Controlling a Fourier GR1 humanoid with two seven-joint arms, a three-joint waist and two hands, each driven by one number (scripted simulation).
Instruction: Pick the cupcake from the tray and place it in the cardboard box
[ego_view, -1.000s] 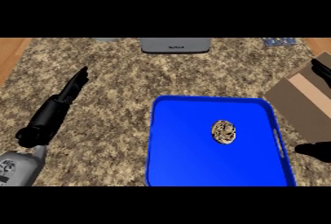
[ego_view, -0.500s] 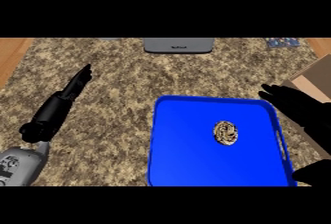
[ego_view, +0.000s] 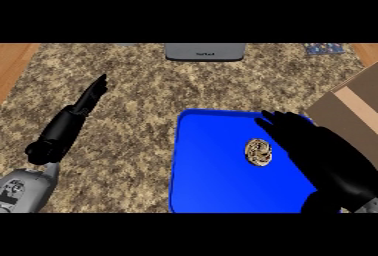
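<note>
Ref. landmark: tray (ego_view: 214, 170), blue, rectangular w/ raised rim, lying flat on the speckled granite counter (ego_view: 140, 95). Cupcake (ego_view: 258, 152) sits inside the tray, right of tray centre and approx. mid-depth, seen from above as a small oval; it stands free, nothing gripping it. Right hand (ego_view: 325, 152) is over the tray's right portion, covering the right rim; fingers are straight and spread, tips directed toward the tray's far rim, left of the far right corner, palm down, holding nothing. The hand's inner edge is just beside the cupcake on its right; contact betw. the two cannot be confirmed from this angle, prob. a narrow gap. Left hand (ego_view: 85, 102) is well left of the tray, over bare counter; fingers straight and held together, pointing away toward the counter's far edge, holding nothing. Its grey forearm (ego_view: 22, 190) enters at the lower left, left of the tray's near corner. Box (ego_view: 354, 107), brown cardboard w/ a lighter tape strip, stands right of the tray, beyond its far right corner, partly cut by the view's edge. A grey appliance (ego_view: 204, 51) lies beyond the tray at the counter's far edge. A small blue patterned item (ego_view: 323, 48) is at the far right, beyond the box.
</note>
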